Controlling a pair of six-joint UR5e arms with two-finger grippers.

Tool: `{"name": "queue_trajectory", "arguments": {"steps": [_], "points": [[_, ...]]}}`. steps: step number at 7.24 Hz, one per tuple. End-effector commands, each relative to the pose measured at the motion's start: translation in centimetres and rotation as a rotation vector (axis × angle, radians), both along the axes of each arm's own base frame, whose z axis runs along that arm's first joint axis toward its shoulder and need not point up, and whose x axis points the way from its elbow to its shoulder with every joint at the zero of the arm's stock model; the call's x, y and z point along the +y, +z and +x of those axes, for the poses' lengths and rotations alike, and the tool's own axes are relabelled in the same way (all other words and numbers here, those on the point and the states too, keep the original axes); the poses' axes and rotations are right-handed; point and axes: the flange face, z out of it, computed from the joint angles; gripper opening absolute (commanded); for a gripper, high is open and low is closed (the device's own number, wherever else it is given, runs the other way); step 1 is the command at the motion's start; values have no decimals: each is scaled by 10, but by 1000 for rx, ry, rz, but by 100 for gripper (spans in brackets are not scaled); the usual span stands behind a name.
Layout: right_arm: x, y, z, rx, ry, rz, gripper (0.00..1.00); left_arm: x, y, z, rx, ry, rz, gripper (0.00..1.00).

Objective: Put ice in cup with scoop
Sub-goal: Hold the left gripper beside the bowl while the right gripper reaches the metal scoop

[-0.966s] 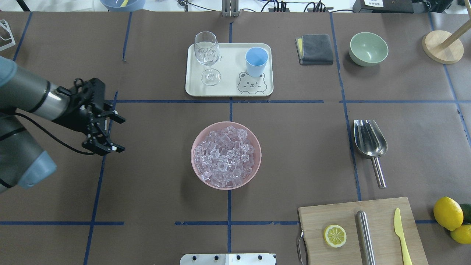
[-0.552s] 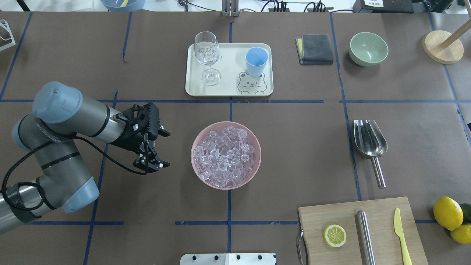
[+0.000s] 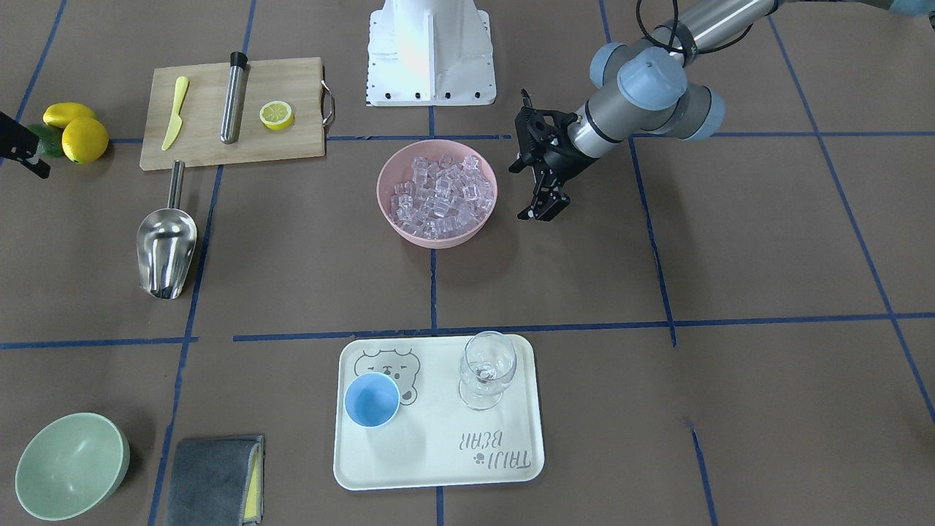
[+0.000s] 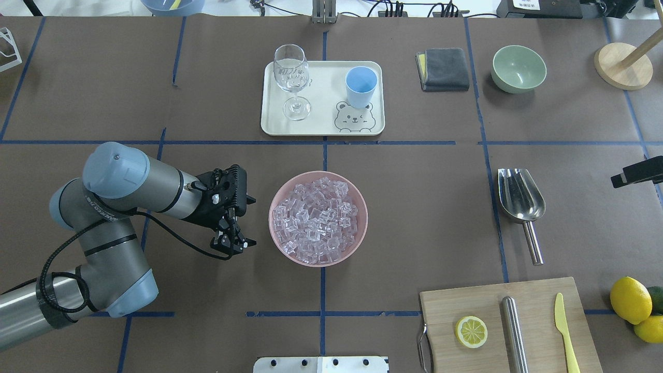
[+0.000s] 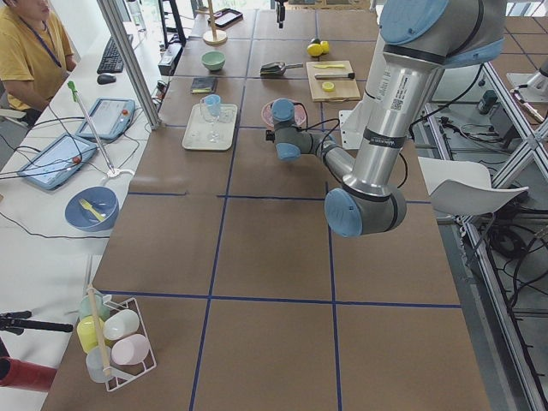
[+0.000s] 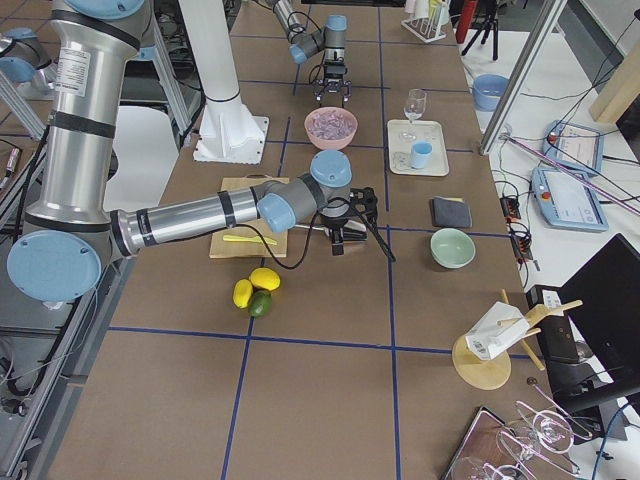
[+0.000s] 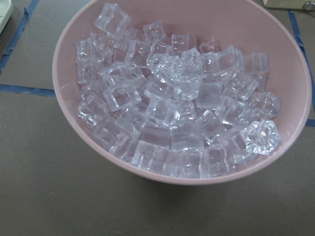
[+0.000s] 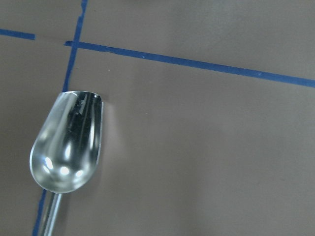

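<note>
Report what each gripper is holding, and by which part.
Nothing is held. The left gripper is open and empty beside the pink bowl. The scoop lies untouched on the table, with the right gripper clear of it.

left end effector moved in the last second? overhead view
Yes. In the overhead view the left end effector has travelled rightward toward the pink bowl and now sits just left of its rim, open.

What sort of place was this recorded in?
Probably a robotics lab staging a drinks task: blue tape grid on the paper-covered table, a person at tablets alongside, ice in a bowl, a scoop.
</note>
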Motion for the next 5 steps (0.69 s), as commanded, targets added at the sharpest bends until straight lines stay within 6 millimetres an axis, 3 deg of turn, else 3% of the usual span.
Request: {"name": "queue_trajectory", "arguments": {"steps": [1,2,3,5], "points": [[22,-6,-31,-6,26,2,100,3,-1,8,0,10,0,100],[32,-18,-46,-10,32,-20,100,7,0,11,-1,18,-3,100],[56,-22,-63,62,25,33,100,8,1,12,-3,23,2,100],[76,-26,-103,112,65,13,100,9,-4,11,4,23,12,100]]}}
